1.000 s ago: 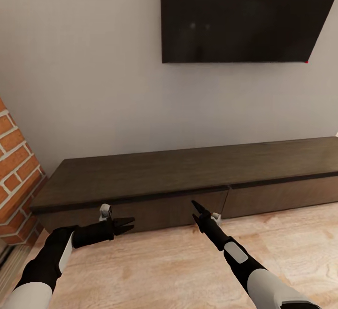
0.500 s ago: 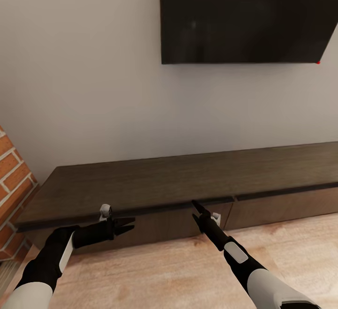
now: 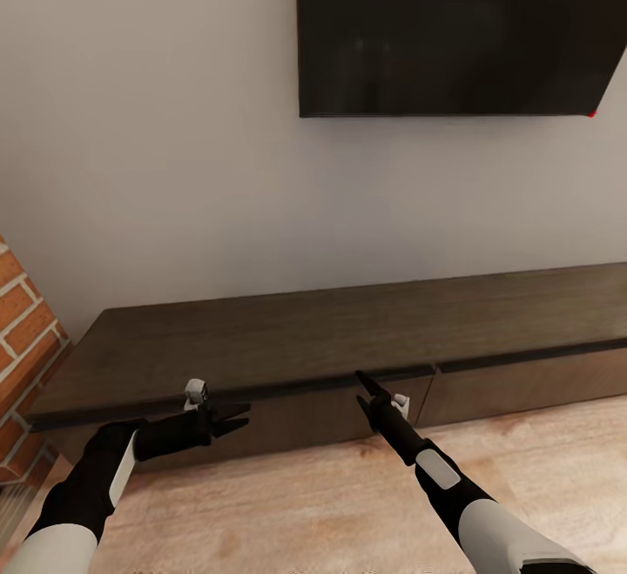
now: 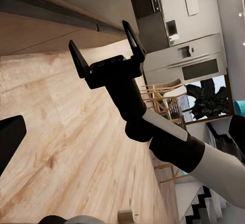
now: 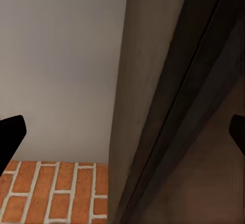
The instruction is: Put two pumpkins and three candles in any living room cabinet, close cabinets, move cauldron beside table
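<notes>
long low dark-brown cabinet [image 3: 348,330] stands against the wall, front panels closed, top bare.

Dark-brown cabinet [image 3: 348,330]; red brick wall [image 3: 22,330]; black TV [image 3: 453,25].

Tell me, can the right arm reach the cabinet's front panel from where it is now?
Probably yes. The right gripper, open and empty, is just in front of the cabinet, below its top edge, and nothing lies between them.

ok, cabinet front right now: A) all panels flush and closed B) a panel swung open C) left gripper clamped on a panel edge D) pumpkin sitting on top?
A: the cabinet shows flat, closed front panels under a bare top, and the open left gripper holds nothing.
</notes>
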Motion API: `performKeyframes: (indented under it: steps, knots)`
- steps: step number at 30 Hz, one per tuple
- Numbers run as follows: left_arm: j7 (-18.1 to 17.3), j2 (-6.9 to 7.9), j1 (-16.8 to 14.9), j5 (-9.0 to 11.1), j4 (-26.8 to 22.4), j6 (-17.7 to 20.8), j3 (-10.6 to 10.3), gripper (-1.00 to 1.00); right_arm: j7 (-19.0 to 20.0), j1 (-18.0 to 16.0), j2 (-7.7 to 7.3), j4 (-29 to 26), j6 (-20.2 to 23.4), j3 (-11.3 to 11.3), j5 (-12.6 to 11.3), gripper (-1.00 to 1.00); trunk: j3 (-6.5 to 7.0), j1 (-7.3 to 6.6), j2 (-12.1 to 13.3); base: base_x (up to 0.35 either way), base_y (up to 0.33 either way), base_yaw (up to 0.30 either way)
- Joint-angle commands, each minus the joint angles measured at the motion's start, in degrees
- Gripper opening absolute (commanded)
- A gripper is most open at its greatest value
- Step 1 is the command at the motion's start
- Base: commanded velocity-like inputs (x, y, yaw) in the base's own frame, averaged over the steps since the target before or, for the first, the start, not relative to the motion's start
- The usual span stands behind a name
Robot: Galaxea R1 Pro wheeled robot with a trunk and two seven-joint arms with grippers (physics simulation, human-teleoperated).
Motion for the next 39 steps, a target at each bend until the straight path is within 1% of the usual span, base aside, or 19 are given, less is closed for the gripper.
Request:
performKeyframes:
  steps: [1,3,5,6,9,16,19,21,24,26,39]
  knots:
    - [-0.2,0.01,0.0,0.1,0.0,0.6,0.0,1.00,0.2,0.0,-0.02,0.0,0.5,0.1,-0.6,1.00,-0.28,0.01,0.0,0.000,0.000,0.000]
    - [-0.2,0.01,0.0,0.1,0.0,0.6,0.0,1.00,0.6,0.0,-0.04,0.0,0.5,0.1,-0.6,1.00,-0.72,0.06,-0.1,0.000,0.000,0.000]
    - [-0.1,0.01,0.0,0.0,0.0,0.6,0.0,1.00,1.9,0.0,-0.06,0.1,0.4,0.1,-0.5,1.00,-1.16,0.11,-0.1,0.000,0.000,0.000]
    - [-0.1,0.01,0.0,0.0,0.0,0.6,0.0,1.00,3.1,0.0,-0.08,0.3,0.2,0.1,-0.5,1.00,-1.38,0.14,-0.1,0.000,0.000,0.000]
    - [-0.1,0.01,0.0,0.0,0.0,0.6,0.0,1.00,4.4,0.0,-0.09,0.6,0.0,0.2,-0.5,1.00,-2.05,0.22,-0.1,0.000,0.000,0.000]
    - [-0.1,0.01,0.0,0.0,0.0,0.6,0.0,1.00,5.1,0.0,-0.16,0.8,-0.1,0.2,-0.5,1.00,-3.60,0.40,-0.2,0.000,0.000,0.000]
    - [-0.1,0.01,0.0,0.0,0.0,0.6,0.0,1.00,5.8,0.0,-0.83,0.8,0.0,0.2,-0.5,1.00,-4.26,0.47,-0.3,0.000,0.000,0.000]
    - [-0.1,0.01,0.0,0.0,0.0,0.6,0.0,1.00,7.2,0.0,-1.33,0.8,0.2,0.2,-0.5,1.00,-4.71,0.53,-0.3,0.000,0.000,0.000]
    - [-0.1,-0.04,0.0,0.0,0.0,0.6,0.0,1.00,9.1,0.0,-1.66,0.9,0.4,0.2,-0.5,1.00,-5.37,0.60,-0.3,0.000,0.000,0.000]
    - [-0.1,-0.06,0.0,0.0,0.0,0.6,0.0,1.00,9.7,0.0,-1.87,0.9,0.5,0.2,-0.5,1.00,-5.82,0.65,-0.4,0.000,0.000,0.000]
    - [-0.1,-0.16,0.0,0.0,0.0,0.6,0.0,1.00,10.3,0.0,-2.37,0.9,0.5,0.3,-0.5,1.00,-8.70,0.99,-0.5,0.000,0.000,0.000]
